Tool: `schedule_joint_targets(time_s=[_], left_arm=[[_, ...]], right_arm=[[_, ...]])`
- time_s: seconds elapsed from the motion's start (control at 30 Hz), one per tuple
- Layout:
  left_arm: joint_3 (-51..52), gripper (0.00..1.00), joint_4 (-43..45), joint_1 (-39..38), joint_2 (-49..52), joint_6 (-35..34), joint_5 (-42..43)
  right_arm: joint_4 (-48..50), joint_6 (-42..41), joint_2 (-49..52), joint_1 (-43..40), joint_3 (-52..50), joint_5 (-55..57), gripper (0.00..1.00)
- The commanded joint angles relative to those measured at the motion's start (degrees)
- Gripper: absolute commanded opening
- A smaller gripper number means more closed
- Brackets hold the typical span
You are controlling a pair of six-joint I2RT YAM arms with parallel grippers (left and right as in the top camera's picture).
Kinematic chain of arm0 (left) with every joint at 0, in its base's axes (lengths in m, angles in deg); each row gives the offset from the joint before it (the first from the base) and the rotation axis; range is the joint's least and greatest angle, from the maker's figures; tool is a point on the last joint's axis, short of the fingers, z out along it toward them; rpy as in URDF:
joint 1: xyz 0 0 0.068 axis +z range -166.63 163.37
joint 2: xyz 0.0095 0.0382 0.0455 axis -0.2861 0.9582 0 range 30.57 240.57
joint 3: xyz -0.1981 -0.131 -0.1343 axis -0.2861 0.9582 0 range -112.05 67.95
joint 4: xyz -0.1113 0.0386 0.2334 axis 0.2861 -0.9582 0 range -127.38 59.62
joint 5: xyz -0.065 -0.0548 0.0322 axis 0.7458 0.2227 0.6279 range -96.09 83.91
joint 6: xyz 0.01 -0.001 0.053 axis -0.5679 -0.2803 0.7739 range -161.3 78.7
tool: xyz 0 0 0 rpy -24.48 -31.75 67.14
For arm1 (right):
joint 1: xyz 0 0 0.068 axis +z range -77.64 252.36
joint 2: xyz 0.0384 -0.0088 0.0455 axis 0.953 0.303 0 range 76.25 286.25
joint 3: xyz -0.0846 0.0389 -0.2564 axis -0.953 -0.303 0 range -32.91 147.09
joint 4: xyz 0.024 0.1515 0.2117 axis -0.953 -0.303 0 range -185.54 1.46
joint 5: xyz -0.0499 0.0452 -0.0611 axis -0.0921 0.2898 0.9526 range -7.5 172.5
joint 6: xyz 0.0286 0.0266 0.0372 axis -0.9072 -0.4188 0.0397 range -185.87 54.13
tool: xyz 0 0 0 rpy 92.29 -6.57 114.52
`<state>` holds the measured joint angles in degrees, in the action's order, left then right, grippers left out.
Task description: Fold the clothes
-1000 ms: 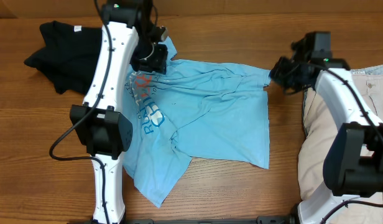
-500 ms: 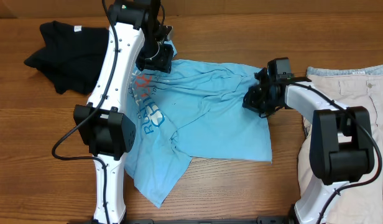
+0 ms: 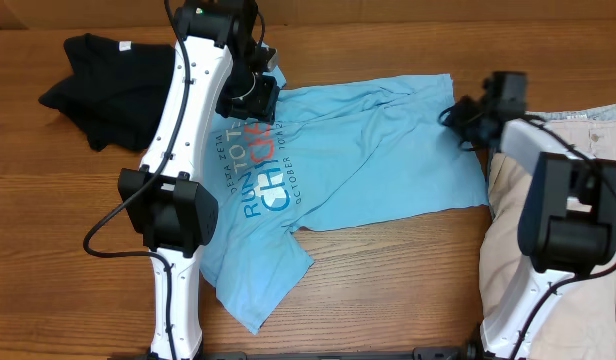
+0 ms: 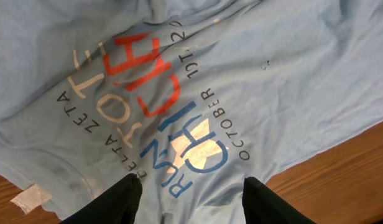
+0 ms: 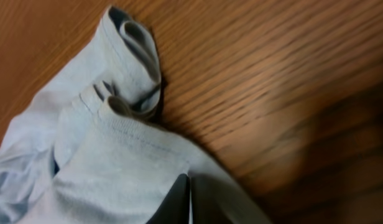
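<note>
Two grippers: right gripper (image 5: pixel 188 190) is closed but empty by the stitched hem of the wrinkled T-shirt (image 3: pixel 368 160); left gripper (image 4: pixel 191 183) hangs released.

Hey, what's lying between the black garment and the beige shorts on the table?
The T-shirt, spread print-up, fills the stretch between the black garment and the shorts; the left arm crosses its left side. The overhead view shows it.

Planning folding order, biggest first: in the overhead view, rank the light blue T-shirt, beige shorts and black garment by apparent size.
1. light blue T-shirt
2. beige shorts, partly hidden and cut off
3. black garment, bunched up
</note>
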<state>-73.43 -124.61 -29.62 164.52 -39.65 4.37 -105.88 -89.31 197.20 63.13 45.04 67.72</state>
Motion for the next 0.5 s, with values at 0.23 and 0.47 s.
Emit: schedule_joint_targets(time_s=[0.23, 0.47], left_arm=[[1.0, 0.21, -2.6, 0.5, -0.2, -14.4, -6.0], [13.0, 0.04, -1.7, 1.2, -0.2, -25.4, -8.5]], right_arm=[[-18.7, 13.0, -10.2, 0.9, 17.1, -9.9, 0.2], [-28.2, 12.8, -21.8, 0.9, 18.2, -12.3, 0.19]])
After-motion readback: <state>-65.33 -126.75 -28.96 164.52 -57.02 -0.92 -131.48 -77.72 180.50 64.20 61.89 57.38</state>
